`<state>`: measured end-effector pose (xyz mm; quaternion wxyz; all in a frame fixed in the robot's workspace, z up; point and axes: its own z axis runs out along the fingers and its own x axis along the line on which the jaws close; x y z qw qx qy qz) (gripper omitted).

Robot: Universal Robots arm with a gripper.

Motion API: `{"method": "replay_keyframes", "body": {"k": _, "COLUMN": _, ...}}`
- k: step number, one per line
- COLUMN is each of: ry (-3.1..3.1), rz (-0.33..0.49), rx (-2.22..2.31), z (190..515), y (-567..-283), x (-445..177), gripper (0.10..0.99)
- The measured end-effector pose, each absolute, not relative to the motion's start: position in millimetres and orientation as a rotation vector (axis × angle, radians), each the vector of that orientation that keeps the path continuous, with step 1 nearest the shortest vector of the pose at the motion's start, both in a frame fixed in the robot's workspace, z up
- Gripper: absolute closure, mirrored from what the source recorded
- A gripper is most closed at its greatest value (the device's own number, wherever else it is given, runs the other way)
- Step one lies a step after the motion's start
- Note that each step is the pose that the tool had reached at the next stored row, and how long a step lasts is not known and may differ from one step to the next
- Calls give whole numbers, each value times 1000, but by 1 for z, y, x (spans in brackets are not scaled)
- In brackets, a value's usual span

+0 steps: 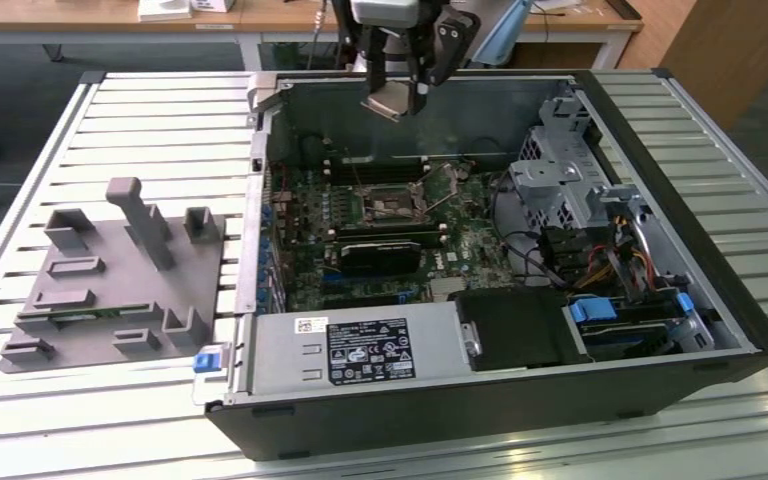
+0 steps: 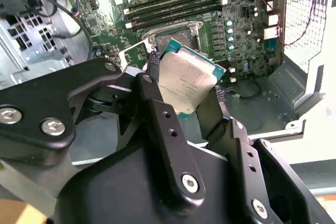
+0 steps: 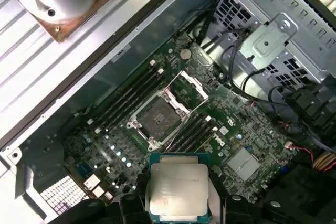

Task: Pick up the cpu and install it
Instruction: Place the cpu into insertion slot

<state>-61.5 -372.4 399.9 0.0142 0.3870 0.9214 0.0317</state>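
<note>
Clamping the cpu (image 2: 186, 85) by two opposite edges in the tool (image 1: 398, 97), fingers pressed tight against it. Carrying the chip tilted, metal top facing the second wrist view. Hanging in the air over the computer case (image 1: 738, 300), at its 12 o'clock edge in the exterior view, touching nothing below. Judging the socket (image 1: 391, 207) as lying toward 6 o'clock from the tool, lower down on the motherboard (image 1: 311, 215), retention frame looking swung open. Resting on the slatted worktop (image 1: 157, 110): the case.

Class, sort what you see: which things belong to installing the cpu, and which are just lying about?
Job: cpu, end effector gripping it, open socket, computer case.
Lying about: grey fixture with posts, black module, slatted table.
</note>
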Motion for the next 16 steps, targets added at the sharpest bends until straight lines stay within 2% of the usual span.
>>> {"method": "replay_keyframes", "body": {"k": 16, "ry": 2731, "rz": 93, "rx": 1479, "z": 399, "y": -372, "x": -62, "gripper": 553}}
